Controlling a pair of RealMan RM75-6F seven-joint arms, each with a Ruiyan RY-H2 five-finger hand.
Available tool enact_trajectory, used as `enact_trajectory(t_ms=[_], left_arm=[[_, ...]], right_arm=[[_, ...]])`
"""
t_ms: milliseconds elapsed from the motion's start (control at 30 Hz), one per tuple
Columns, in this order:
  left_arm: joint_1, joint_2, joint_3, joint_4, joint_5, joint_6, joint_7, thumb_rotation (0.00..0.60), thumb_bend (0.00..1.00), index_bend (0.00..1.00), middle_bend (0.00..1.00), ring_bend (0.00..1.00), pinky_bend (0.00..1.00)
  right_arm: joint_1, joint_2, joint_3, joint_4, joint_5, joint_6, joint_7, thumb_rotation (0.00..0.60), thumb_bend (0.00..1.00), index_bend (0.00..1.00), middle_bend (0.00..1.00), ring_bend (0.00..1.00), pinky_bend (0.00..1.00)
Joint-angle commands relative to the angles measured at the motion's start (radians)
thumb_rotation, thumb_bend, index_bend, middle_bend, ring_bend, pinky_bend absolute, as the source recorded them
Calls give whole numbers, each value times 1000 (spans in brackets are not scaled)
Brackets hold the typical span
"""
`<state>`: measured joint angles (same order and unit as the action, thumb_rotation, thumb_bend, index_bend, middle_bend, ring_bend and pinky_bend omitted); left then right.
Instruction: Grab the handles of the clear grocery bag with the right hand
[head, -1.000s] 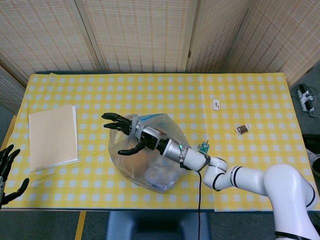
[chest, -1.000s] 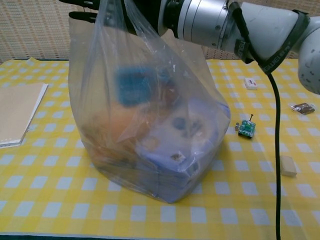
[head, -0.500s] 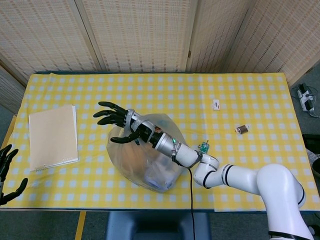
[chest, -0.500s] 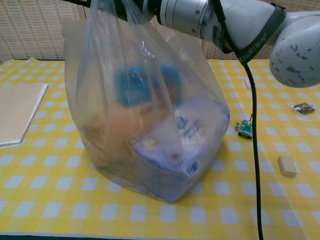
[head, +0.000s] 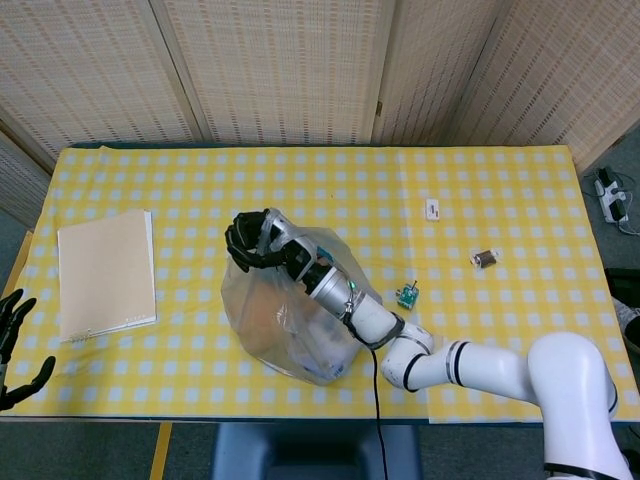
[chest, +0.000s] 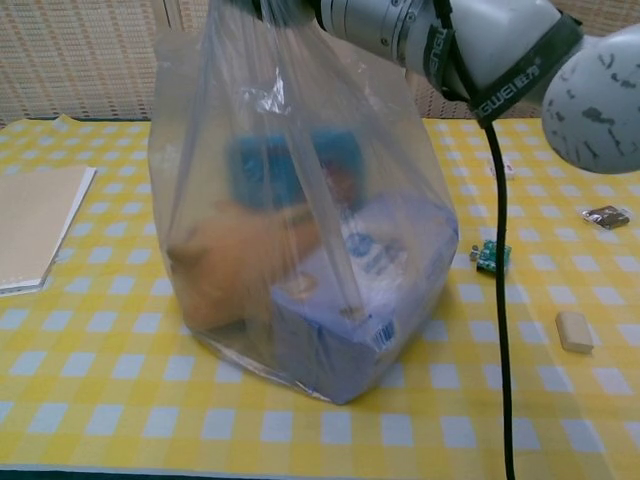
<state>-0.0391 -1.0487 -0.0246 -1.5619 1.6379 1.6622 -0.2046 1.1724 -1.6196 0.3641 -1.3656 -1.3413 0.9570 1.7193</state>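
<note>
The clear grocery bag stands mid-table, filled with a blue box, an orange item and a pale carton. My right hand is curled into a fist at the bag's top and grips the gathered handles. In the chest view the plastic stretches taut up to the frame's top edge, where the hand itself is cut off; only the silver forearm shows. My left hand hangs at the table's front left corner, fingers apart, holding nothing.
A tan notebook lies left of the bag. A small green circuit board sits just right of it, with the arm's black cable hanging beside. Further right lie a white tag, a dark wrapper and a tan block.
My right hand's fingers, spread over the bag's top before, have curled closed around the handles. The bag's upper part has been drawn up and taut.
</note>
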Motion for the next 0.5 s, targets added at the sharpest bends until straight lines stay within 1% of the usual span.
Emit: enact_trajectory(t_ms=[33,100,200,300,433,500], left_arm=[[1,1,2,-1,3,0,0,600,397,0,3,0,0],[1,2,3,-2,5,0,-3,600,397,0,3,0,0],[0,4,5,-2,8,-1,-7,600,397,0,3,0,0],[1,7,5,-2,6,-3,-15,600,397,0,3,0,0],[-2,8,4,0,1,-10,-21,600,397,0,3,0,0],[-4,9,6,0,2,-16,-25,600,397,0,3,0,0]], right_arm=[[-21,18,40,-64,80,-54,-75,600,427,736,758,833,799],[-20,29,65,-94,115,-76,-113,600,436,729,757,839,806],[-16,64,118,-171,145,-95,-176,600,437,722,757,839,806],[-12,109,183,-265,161,-90,-251,600,437,720,755,839,806],[-4,184,281,-403,217,-87,-370,600,437,715,751,840,806],[-2,212,322,-458,250,-77,-422,600,437,713,751,841,806]])
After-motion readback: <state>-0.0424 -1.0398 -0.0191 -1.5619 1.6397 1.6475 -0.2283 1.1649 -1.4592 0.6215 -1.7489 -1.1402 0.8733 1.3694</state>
